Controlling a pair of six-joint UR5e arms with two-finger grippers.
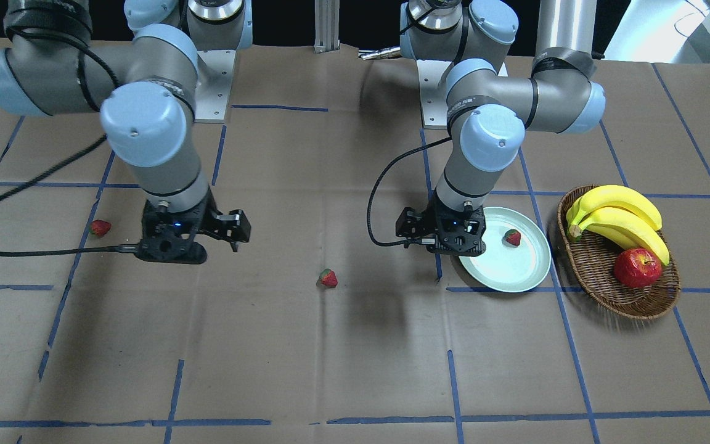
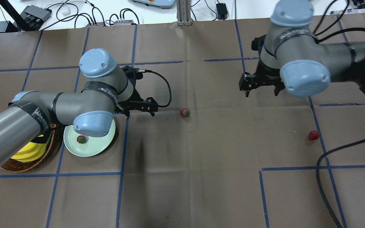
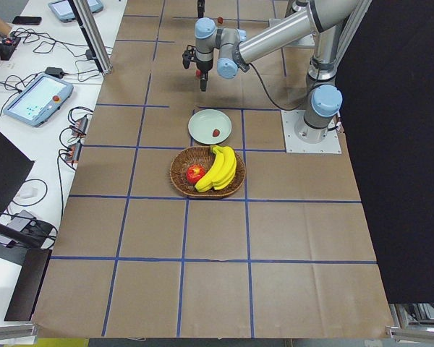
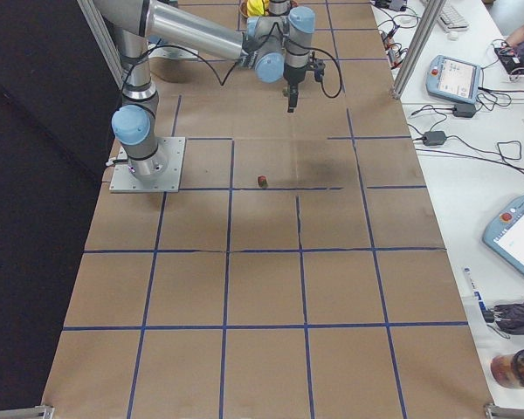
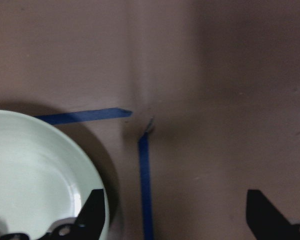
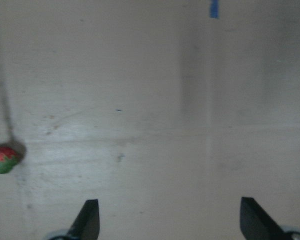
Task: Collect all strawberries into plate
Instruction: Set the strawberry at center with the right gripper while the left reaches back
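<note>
Strawberries, small, red, green-capped, three: one strawberry [image 1: 512,237] on round pale mint-green plate [image 1: 518,274], centre strawberry [image 1: 328,278] and outer strawberry [image 1: 100,227] on brown paper-covered table [image 1: 330,370]; left gripper [image 2: 140,113], right gripper [image 2: 261,93] spread, empty.

The only lettering stands on black straps wound round the arms. In the overhead view the left arm's wide strap [image 2: 39,114] bears a white logo and a word in capitals that seems to begin "WAN"; the rest is too small to be sure of. A narrower strap [image 2: 102,90] nearer that arm's wrist carries the same white print, as does the right arm's strap [image 2: 292,34], neither legible. The teach pendant screens [image 3: 32,101] [image 4: 455,77] in the side views are too small to read.
</note>
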